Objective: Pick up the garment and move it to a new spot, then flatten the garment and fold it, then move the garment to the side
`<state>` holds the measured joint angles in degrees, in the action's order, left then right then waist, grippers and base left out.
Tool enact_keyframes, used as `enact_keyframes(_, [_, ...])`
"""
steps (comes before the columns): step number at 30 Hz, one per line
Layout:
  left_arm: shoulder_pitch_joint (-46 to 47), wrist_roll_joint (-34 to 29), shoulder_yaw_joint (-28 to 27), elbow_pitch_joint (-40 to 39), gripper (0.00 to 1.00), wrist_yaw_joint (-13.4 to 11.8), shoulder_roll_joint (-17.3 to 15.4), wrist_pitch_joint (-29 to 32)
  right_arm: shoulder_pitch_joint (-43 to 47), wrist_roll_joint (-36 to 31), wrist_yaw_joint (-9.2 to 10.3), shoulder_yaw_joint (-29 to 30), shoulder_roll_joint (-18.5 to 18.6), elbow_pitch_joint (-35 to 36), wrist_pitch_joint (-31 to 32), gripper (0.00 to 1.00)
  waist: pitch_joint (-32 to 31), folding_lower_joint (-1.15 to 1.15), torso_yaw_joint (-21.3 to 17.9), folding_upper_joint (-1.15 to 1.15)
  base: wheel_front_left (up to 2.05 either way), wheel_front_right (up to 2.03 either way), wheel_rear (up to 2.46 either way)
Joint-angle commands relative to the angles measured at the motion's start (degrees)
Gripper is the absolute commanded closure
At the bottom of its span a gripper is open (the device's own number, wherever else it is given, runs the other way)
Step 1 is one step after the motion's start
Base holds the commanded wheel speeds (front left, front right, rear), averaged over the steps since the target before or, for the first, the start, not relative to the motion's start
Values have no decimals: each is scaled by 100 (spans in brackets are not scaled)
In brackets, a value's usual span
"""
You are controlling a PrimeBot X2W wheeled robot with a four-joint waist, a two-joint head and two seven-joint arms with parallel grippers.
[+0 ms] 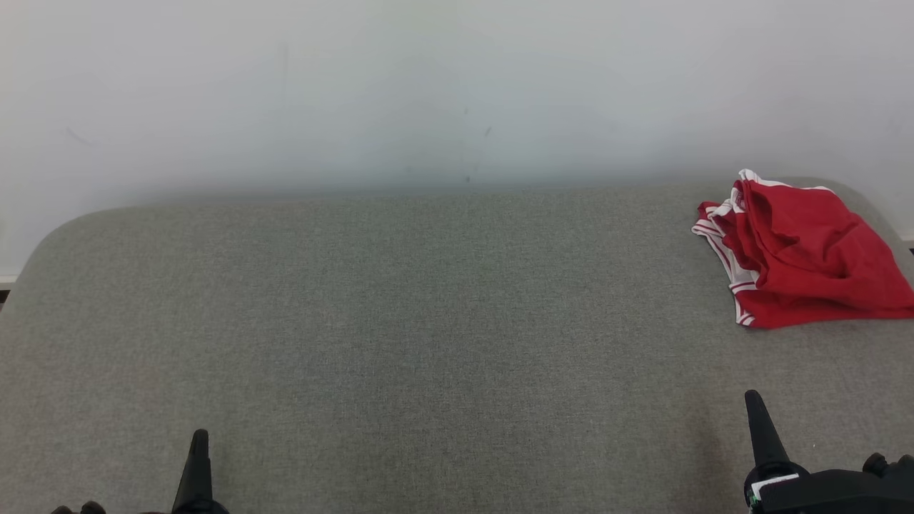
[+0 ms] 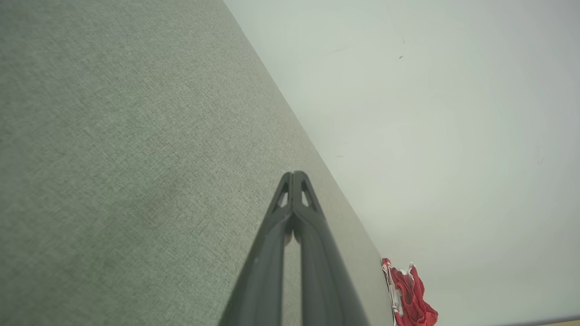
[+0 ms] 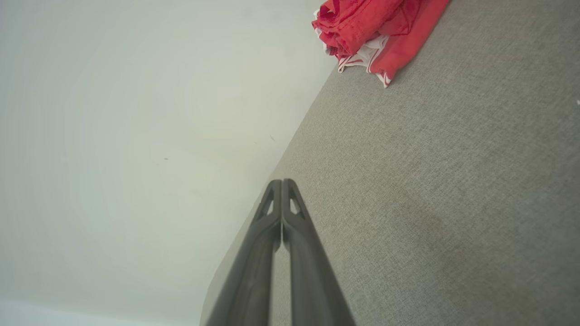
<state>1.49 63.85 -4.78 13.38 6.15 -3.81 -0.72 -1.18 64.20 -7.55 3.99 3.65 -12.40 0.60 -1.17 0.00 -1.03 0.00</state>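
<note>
- The red garment (image 1: pixel 807 253) with white trim lies in a rumpled, layered heap at the far right corner of the grey tabletop (image 1: pixel 428 321).
- That fits two stages: a heap waiting to be picked up, or a loosely folded piece already set to the side. The pictures do not settle which, so no next move can be named.
- The left gripper (image 1: pixel 199 439) sits at the tabletop's near left, fingers pressed together, holding nothing.
- The right gripper (image 1: pixel 754 403) sits at the tabletop's near right, likewise closed and empty, well short of the garment.

Head camera high, wrist cameras low, all toward tabletop and wall
</note>
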Motion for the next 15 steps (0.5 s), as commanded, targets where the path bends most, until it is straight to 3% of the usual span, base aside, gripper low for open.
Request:
enact_keyframes(1, [137,170,-34,-34,100,51,6,43,-100,155,6,30,-9,28,46,100,3,0,3,0,0,0,0])
enact_keyframes(15, [239,889,-71,-8,100,73,30,230,-219,868,7,93,-27,-19,196,100,32,0,25,0,0,0,0])
